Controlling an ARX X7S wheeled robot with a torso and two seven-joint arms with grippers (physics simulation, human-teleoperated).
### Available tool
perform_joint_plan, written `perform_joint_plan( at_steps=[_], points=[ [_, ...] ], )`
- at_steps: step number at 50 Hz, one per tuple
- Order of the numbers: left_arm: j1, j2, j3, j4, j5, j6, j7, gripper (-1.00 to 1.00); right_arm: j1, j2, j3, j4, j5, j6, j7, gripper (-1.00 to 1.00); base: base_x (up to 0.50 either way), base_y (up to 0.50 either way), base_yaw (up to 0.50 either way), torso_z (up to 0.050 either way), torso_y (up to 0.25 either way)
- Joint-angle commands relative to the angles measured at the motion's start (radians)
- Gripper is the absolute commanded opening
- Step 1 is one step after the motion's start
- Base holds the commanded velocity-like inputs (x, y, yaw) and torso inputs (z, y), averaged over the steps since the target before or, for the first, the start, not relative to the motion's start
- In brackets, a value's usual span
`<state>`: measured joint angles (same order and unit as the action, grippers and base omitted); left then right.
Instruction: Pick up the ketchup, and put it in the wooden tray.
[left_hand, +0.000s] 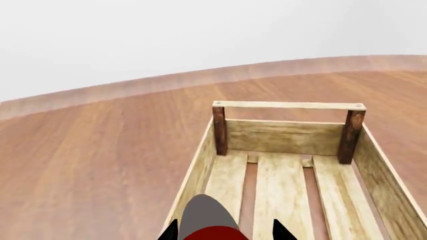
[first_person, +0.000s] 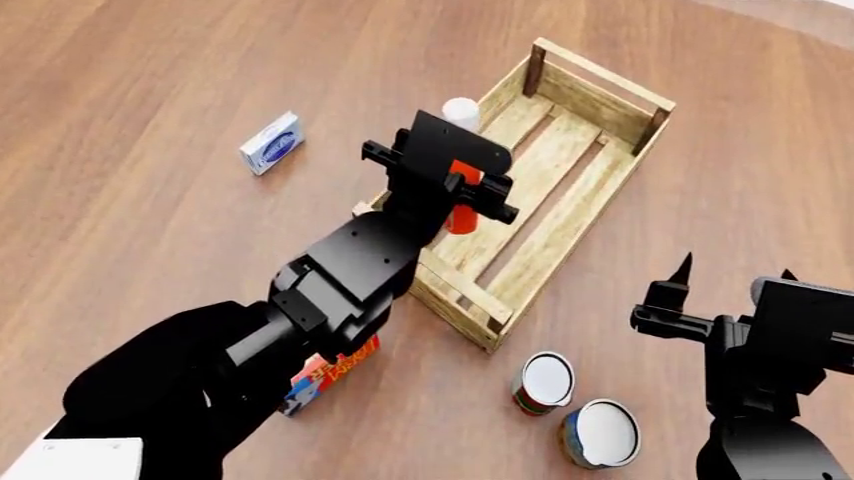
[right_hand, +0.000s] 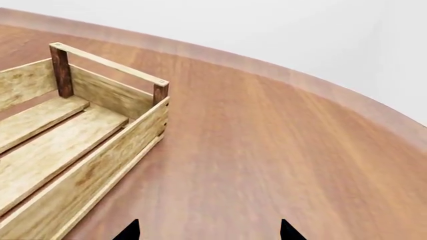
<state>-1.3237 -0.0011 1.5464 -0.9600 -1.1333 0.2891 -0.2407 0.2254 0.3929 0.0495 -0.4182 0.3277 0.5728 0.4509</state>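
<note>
The left pincer is gripping the ketchup over the wooden tray; the right pincer is hanging wide above the reddish wood counter

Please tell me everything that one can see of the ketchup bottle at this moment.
The ketchup is a slim orange-red plastic bottle with a white cap. The left pincer is shut on it and covers most of its body. In the head view it hangs over the near-left part of the wooden tray, cap pointing away from the robot. Whether it touches the slats cannot be told. No label shows.
</note>
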Motion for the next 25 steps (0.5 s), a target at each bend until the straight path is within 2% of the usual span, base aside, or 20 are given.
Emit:
perform_joint_plan(
  at_steps=[1,25],
  points=[
    [0.005,0.001,-0.007,0.01,-0.02,0.038,-0.001,-1.0,0.001,0.001,0.0,-0.002,0.001,0.011,0.01,1.0,0.0,0.0,0.0,0.0,0.0],
    [0.027,0.001,-0.008,0.012,0.023,0.039,0.002,-1.0,0.002,0.002,0.0,-0.003,0.006,0.017,0.021,1.0,0.0,0.0,0.0,0.0,0.0]
  ],
)
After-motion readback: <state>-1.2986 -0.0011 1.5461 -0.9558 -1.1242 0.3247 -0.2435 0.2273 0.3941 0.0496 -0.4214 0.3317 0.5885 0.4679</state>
